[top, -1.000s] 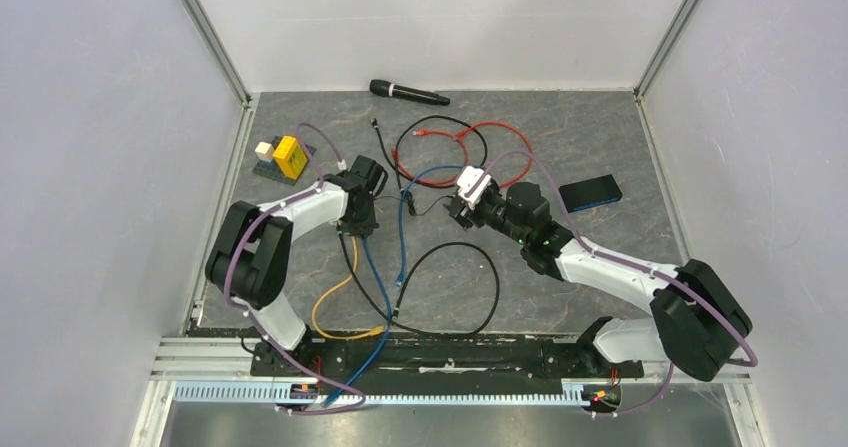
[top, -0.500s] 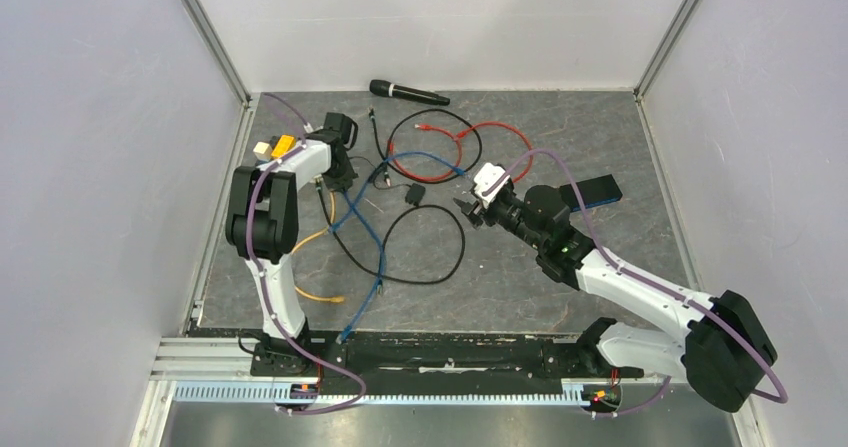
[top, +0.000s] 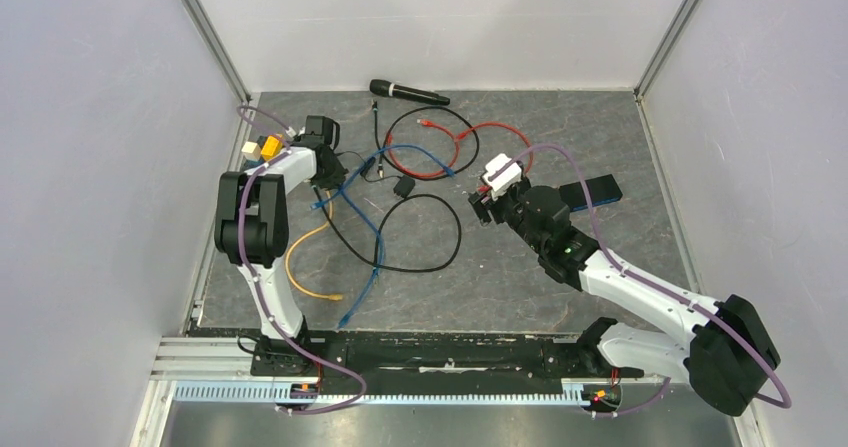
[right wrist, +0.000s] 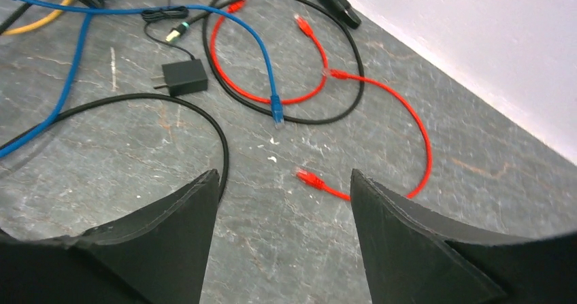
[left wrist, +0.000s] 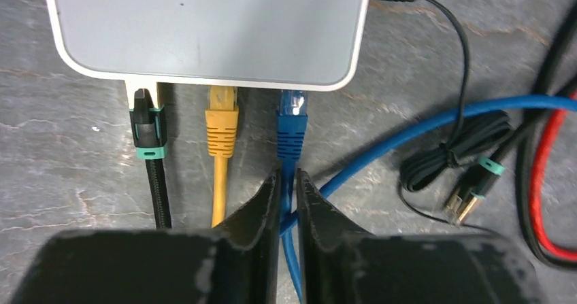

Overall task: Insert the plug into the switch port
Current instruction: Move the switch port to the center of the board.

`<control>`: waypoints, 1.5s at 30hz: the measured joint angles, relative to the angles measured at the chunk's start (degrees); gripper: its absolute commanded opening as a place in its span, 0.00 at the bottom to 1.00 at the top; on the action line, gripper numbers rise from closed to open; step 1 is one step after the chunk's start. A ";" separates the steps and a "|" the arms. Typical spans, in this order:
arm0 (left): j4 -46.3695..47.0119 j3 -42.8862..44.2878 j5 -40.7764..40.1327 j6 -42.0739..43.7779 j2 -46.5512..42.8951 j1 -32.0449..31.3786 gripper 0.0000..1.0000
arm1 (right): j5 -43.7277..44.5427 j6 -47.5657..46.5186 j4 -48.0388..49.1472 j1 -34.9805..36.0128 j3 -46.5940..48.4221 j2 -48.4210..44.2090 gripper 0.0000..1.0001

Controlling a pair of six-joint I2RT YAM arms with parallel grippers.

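The pale grey switch box [left wrist: 204, 32] fills the top of the left wrist view. Its near edge holds three plugs side by side: a black one [left wrist: 148, 130], a yellow one [left wrist: 222, 120] and the blue plug [left wrist: 292, 124], which sits seated in its port. My left gripper [left wrist: 288, 178] is shut on the blue cable just behind that plug. My right gripper [right wrist: 284, 181] hangs open over bare table right of centre [top: 478, 210], a loose red plug [right wrist: 307, 177] lying just ahead of its fingers.
Loose cables tangle across the middle: a red loop [top: 480, 137], black loops [top: 420, 232], blue and yellow runs. A black power adapter [right wrist: 184, 78] lies among them. A microphone [top: 408, 92] rests at the back, a dark flat box [top: 590, 192] at right, a yellow block [top: 268, 147] at far left.
The left arm has swung toward the back left, dragging the blue, yellow and black cables with it. The right arm has drawn back to the right and its jaws have widened slightly.
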 measured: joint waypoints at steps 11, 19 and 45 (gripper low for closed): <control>5.16 -2.64 9.92 2.67 -15.52 -1.49 0.75 | 16.92 8.74 -5.40 -2.45 3.78 4.35 0.92; -1.01 -4.20 9.16 11.65 -31.34 -14.97 0.79 | 20.39 15.82 -10.29 -9.53 19.43 24.72 0.82; -6.88 -22.10 13.75 16.61 -50.25 -20.83 0.91 | 11.04 13.33 -32.11 -45.86 44.63 47.43 0.75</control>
